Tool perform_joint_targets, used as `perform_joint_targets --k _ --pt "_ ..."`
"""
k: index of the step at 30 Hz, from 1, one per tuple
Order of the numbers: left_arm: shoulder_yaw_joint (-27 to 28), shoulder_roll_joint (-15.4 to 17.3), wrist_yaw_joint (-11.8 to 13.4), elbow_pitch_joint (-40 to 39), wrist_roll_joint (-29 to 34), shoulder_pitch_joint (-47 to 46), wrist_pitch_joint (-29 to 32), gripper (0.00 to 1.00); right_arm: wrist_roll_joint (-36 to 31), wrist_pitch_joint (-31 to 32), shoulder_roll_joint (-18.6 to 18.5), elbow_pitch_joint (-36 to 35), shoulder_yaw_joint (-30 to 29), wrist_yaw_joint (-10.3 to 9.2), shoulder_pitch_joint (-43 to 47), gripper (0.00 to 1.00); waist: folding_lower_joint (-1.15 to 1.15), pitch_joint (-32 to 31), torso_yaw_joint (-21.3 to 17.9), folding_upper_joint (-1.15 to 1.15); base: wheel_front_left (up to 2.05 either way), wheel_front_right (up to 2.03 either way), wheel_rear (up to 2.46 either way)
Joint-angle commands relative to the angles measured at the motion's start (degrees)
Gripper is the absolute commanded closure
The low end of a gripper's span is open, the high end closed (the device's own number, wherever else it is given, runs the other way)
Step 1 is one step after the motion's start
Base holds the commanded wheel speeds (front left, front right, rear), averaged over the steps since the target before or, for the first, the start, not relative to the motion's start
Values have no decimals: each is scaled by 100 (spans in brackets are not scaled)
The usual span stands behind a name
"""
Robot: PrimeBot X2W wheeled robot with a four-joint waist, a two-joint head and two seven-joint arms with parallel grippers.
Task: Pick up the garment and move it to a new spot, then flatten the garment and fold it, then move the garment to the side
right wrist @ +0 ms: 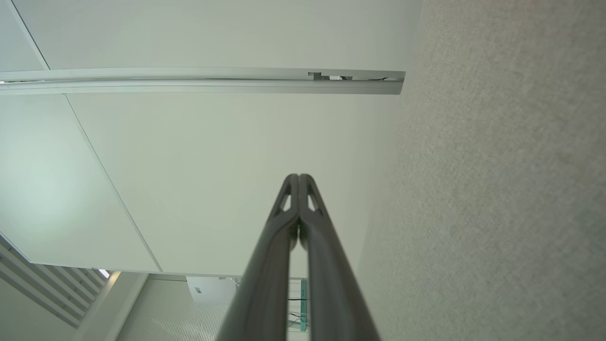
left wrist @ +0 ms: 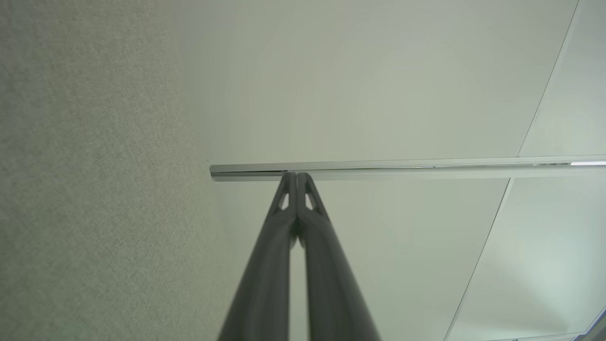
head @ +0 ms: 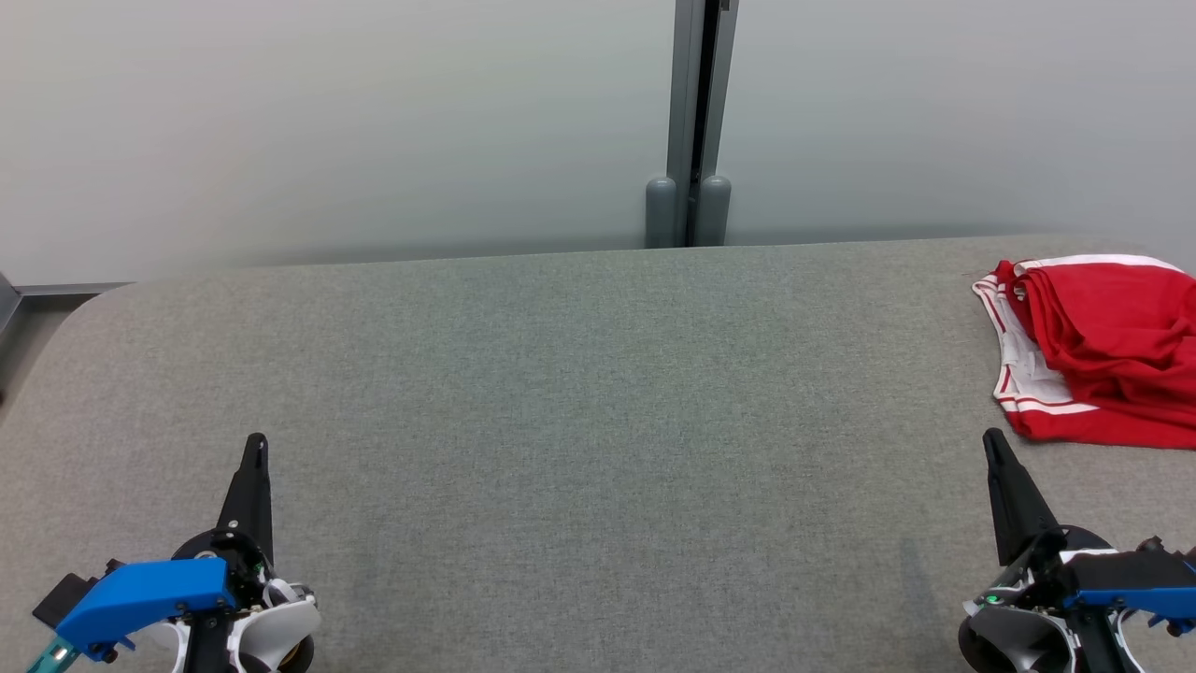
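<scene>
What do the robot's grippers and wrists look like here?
The left gripper and right gripper each have two long, dark, tapering fingers with small slots near the tips. Behind them sit white rounded housings under blue covers; the right one shows a small green light.

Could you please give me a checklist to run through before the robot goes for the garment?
1. Left gripper free: ok, fingers shut on nothing.
2. Right gripper free: ok, fingers shut on nothing.
3. Jaws ready to grasp: not ok, both are closed and would need to open first.
4. Red garment found: ok, it lies on the grey table at the far right, just beyond the right gripper.
5. Whole garment in sight: not ok, the head view's right edge cuts it off.
6. Garment flat: not ok, it is bunched and wrinkled, white-striped edge showing.
</scene>
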Motion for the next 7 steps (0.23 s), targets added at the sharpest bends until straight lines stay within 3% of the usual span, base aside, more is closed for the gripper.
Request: perform_joint_targets --k 1,7 --pt "10 -7 -20 -24 -12 -53 22 100 15 14 -23 11 -13 2 -61 100 0 0 0 0 0 0 0" --pt "9 -7 -20 -24 -12 -53 22 100 15 13 -23 11 -12 2 -61 100 0 0 0 0 0 0 0"
